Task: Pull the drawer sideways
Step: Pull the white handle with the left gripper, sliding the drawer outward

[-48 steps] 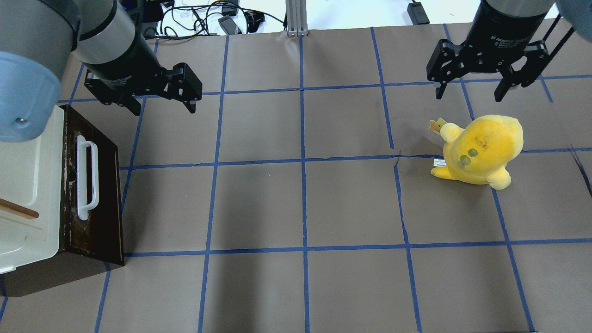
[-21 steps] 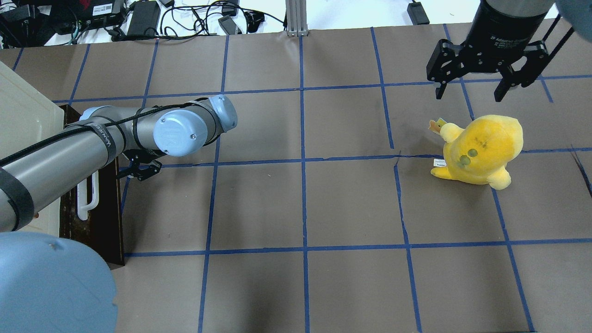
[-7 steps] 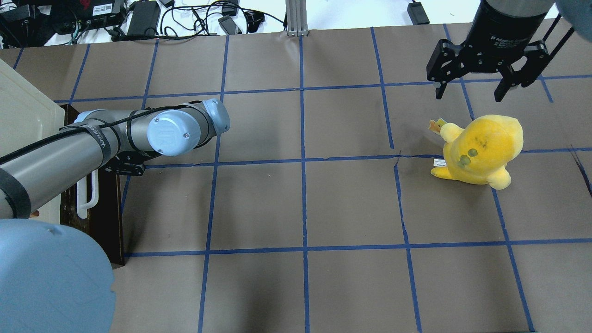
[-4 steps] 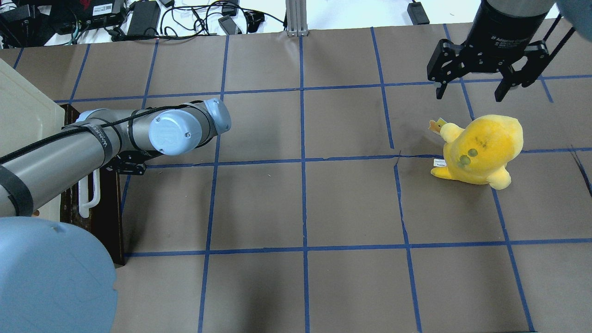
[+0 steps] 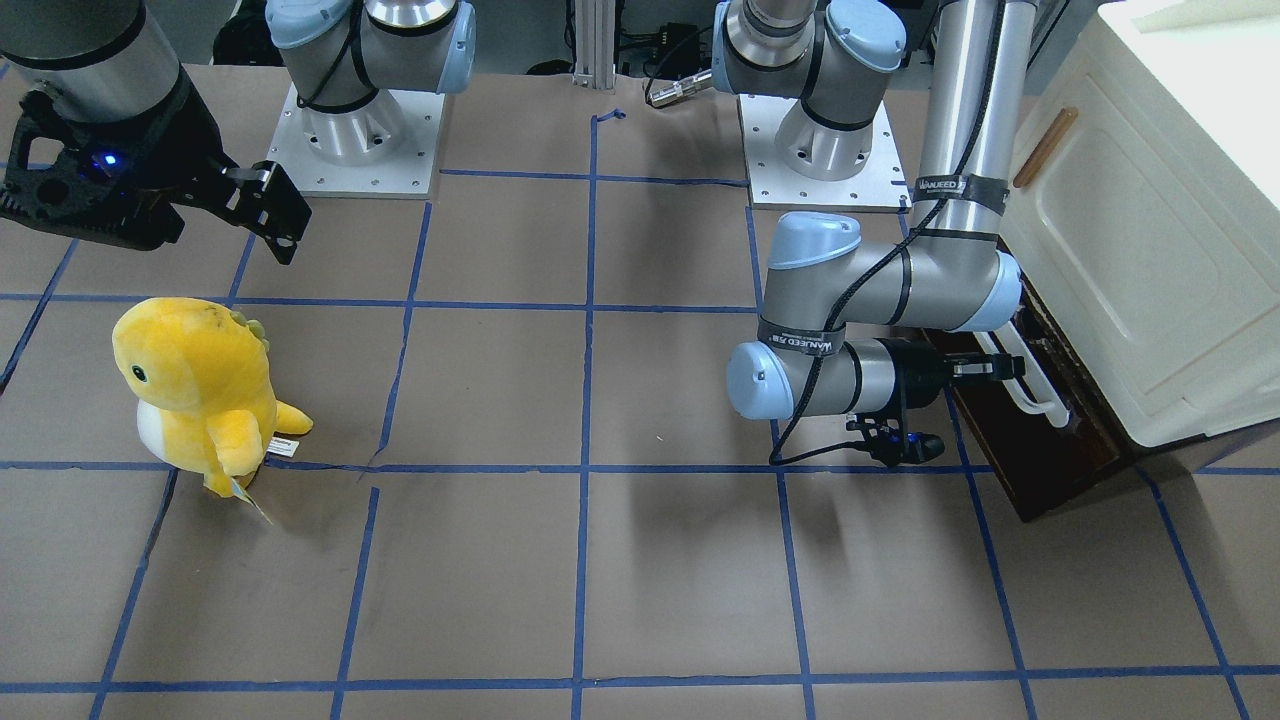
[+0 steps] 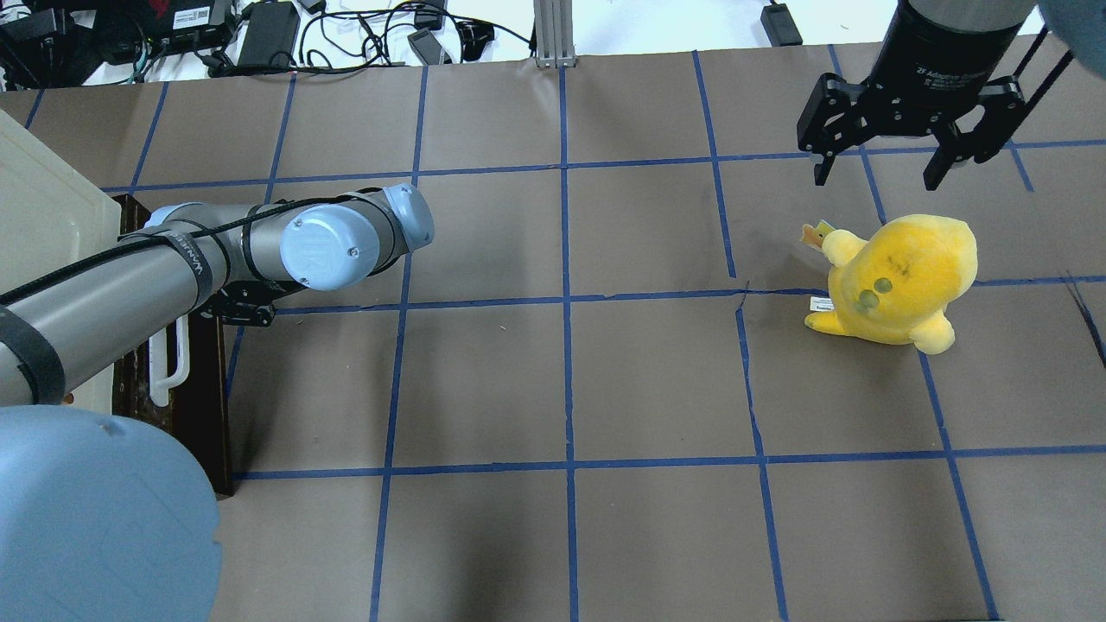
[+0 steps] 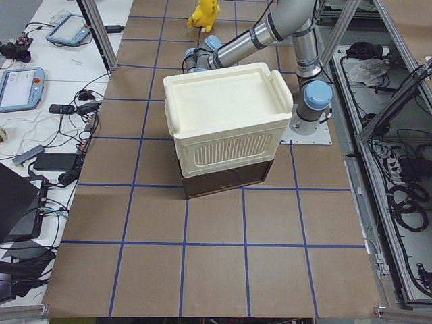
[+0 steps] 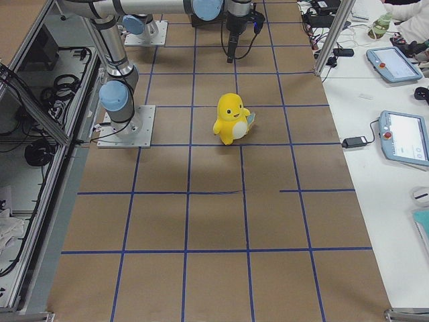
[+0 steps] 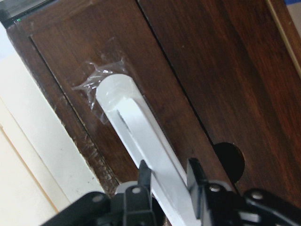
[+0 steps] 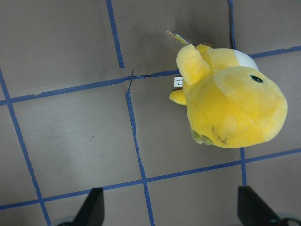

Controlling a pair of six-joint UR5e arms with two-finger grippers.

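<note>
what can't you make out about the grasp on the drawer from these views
left gripper: in the overhead view its own forearm covers it; only the wrist view shows the fingers astride the white handle.
drawer interior: no view looks inside; the cream cabinet sits on top.
drawer front: exterior left sees only its rear; exterior right's top edge cuts it off.

I log: left arm [image 6: 104, 311] lying across drawer [image 6: 203, 397], white handle [image 6: 157, 380] partly hidden; right gripper [image 6: 874, 183], jaws wide, just beyond yellow plush [image 6: 899, 276]; cream cabinet [image 6: 43, 207] at left edge; brown table [image 6: 484, 380] with blue tape grid.
</note>
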